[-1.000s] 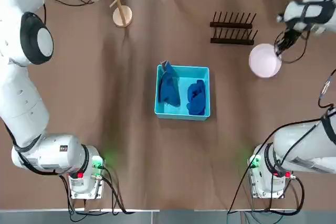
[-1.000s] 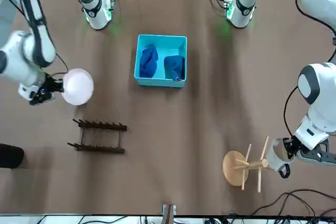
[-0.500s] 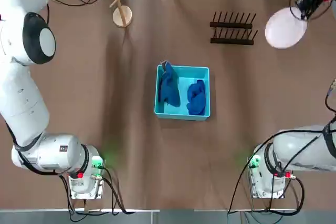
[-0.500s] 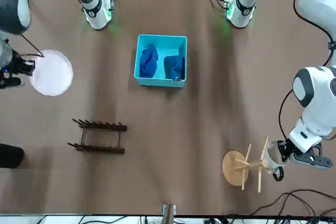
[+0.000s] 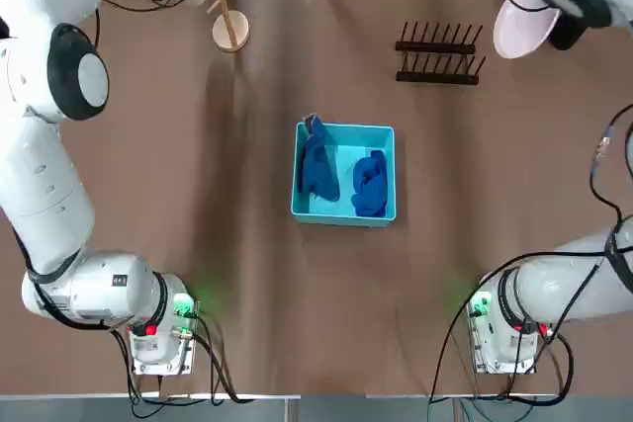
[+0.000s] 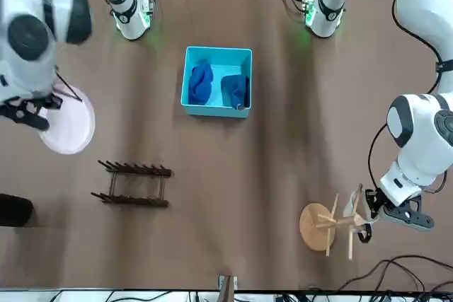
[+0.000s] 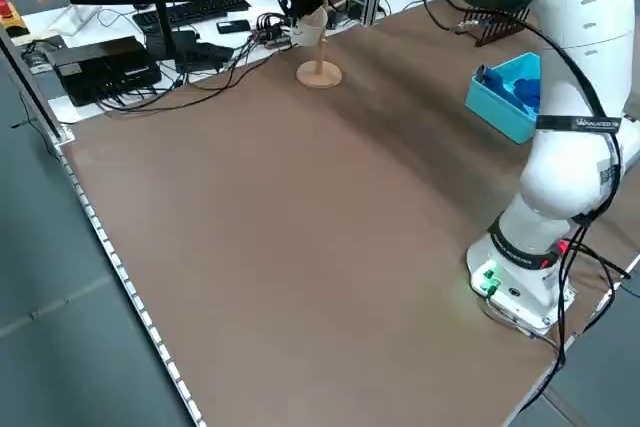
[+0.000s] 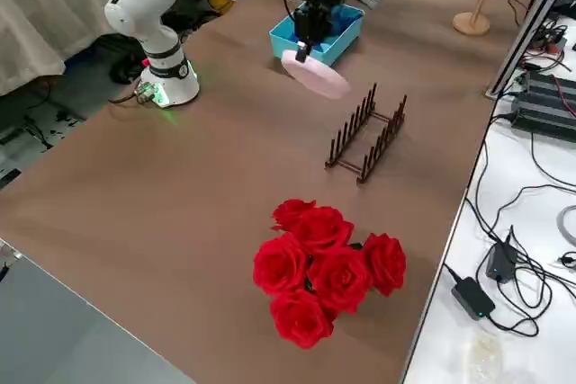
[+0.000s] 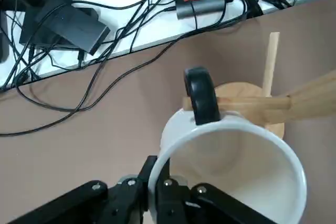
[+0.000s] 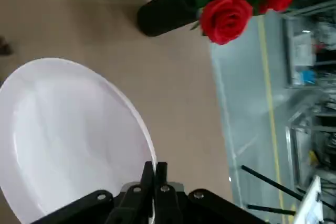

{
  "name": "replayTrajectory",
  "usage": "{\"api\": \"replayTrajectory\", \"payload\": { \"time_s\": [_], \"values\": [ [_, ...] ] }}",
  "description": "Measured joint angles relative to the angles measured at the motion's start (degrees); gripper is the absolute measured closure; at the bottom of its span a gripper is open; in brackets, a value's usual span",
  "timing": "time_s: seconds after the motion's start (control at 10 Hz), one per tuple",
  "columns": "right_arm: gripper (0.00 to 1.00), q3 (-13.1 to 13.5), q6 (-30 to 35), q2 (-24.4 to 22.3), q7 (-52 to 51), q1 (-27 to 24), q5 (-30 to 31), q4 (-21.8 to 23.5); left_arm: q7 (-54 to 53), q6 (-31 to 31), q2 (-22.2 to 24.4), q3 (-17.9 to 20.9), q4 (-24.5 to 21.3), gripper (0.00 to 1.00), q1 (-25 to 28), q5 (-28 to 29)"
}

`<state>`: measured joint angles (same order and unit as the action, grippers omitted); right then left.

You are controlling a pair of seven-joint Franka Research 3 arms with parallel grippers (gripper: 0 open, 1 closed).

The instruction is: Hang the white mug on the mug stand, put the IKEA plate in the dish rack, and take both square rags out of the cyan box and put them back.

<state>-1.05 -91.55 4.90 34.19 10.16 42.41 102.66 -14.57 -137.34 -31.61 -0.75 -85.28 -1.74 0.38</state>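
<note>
While no writing is legible, left claw (image 9: 157, 192) grips white mug (image 9: 231, 166) — right claw (image 10: 153, 182) clamps IKEA plate (image 10: 68, 135).

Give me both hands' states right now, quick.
Left hand: shut on the white mug rim, at the mug stand.
Right hand: shut on the IKEA plate edge, lifted.
</note>
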Motion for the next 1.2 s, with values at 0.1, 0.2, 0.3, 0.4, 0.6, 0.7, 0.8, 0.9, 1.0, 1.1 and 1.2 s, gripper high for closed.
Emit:
{"api": "replayTrajectory", "payload": {
  "time_s": [0.1, 0.2, 0.3, 0.4, 0.6, 0.7, 0.8, 0.9, 1.0, 1.1, 1.2],
  "values": [
    [0.97, 0.0, 1.99, 3.47, 5.9, 1.4, 3.66, -2.08, -0.03, 0.0, -0.03, -0.35, 0.03, 0.95, -0.02, 0.0],
    [0.97, 0.0, 3.22, 7.09, 10.67, 2.59, 6.75, -4.8, -0.03, 0.01, -0.06, -0.73, 0.03, 0.94, -0.04, 0.01],
    [0.97, 0.01, 3.77, 10.29, 14.17, 3.59, 9.1, -7.27, -0.03, 0.01, -0.08, -1.06, 0.03, 0.92, -0.04, 0.0],
    [0.97, 0.02, 4.08, 12.99, 16.46, 4.49, 11.18, -9.09, 0.06, 0.0, -0.07, -1.53, 0.08, 0.78, -0.05, 0.0],
    [0.97, 0.02, 4.39, 16.74, 20.54, 5.9, 14.25, -10.72, 0.16, 0.0, -0.07, -1.91, 0.44, 0.48, 0.03, -0.01],
    [0.97, 0.03, 4.43, 18.1, 21.98, 6.37, 15.49, -10.79, 0.16, 0.04, -0.06, -1.91, 0.73, 0.32, 0.24, -0.2],
    [0.97, 0.04, 4.48, 19.3, 22.76, 6.85, 16.48, -10.84, 0.16, 0.13, 0.08, -1.9, 0.93, 0.19, 0.49, -0.47],
    [0.97, 0.04, 4.51, 20.38, 23.02, 7.11, 16.88, -10.89, 0.16, 1.97, 0.84, -1.89, 0.97, 0.03, 0.74, -0.61],
    [0.97, 0.05, 4.52, 21.28, 23.29, 7.25, 17.11, -10.92, 0.23, 6.58, 2.38, -1.88, 1.02, 0.0, 0.95, -0.7],
    [0.97, 0.06, 4.52, 21.78, 23.44, 7.53, 17.16, -10.95, 0.87, 11.79, 4.31, -1.81, 1.05, 0.0, 1.08, -0.79],
    [0.97, 0.05, 4.54, 22.05, 23.46, 8.0, 17.16, -10.98, 2.51, 16.49, 6.3, -1.78, 1.04, 0.0, 1.09, -0.87]
  ]
}}
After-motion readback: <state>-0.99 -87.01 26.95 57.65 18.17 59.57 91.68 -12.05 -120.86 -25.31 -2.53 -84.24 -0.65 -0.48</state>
